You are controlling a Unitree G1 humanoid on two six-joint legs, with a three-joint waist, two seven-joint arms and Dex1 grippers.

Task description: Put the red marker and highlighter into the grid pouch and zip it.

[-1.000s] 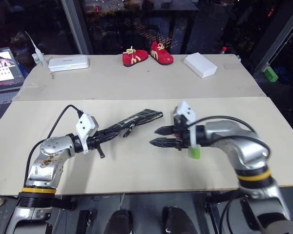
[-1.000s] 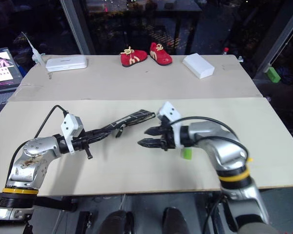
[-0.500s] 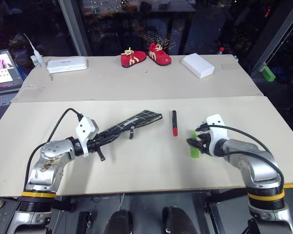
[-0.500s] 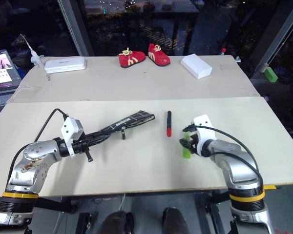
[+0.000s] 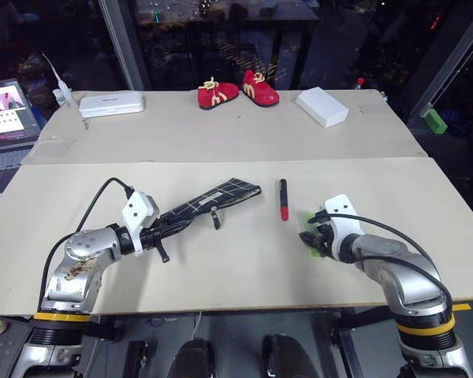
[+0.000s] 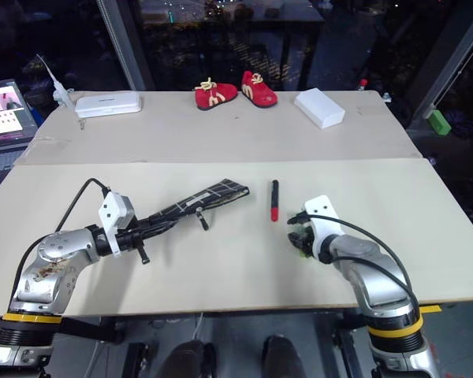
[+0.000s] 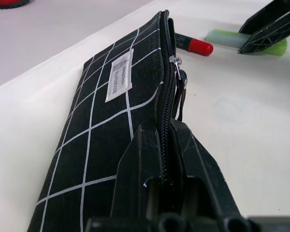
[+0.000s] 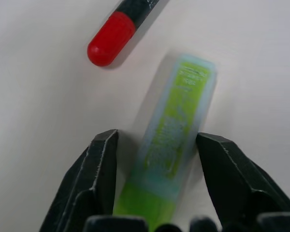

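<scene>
Left of centre: the left gripper (image 5: 167,230), jaws clamped together on the near edge of the flat black fabric grid pouch (image 5: 213,201) with thin white lines, holds it tilted, its far end resting on the pale table (image 5: 221,268). The zipper pull (image 7: 174,60) sits partway along the teeth.

Centre: the slim black-barrelled red marker (image 5: 283,198) lies loose on the table, just beside the pouch's far end.

Right of centre: the right gripper (image 8: 157,181), jaws apart, straddles the short chunky light-green highlighter (image 8: 176,145), neither pad visibly touching it.

Risk, as judged: the jaws flank the highlighter around its middle but slightly askew, so closing may pivot or squirt it away towards the marker. The pouch mouth looks narrow, so insertion may snag.
</scene>
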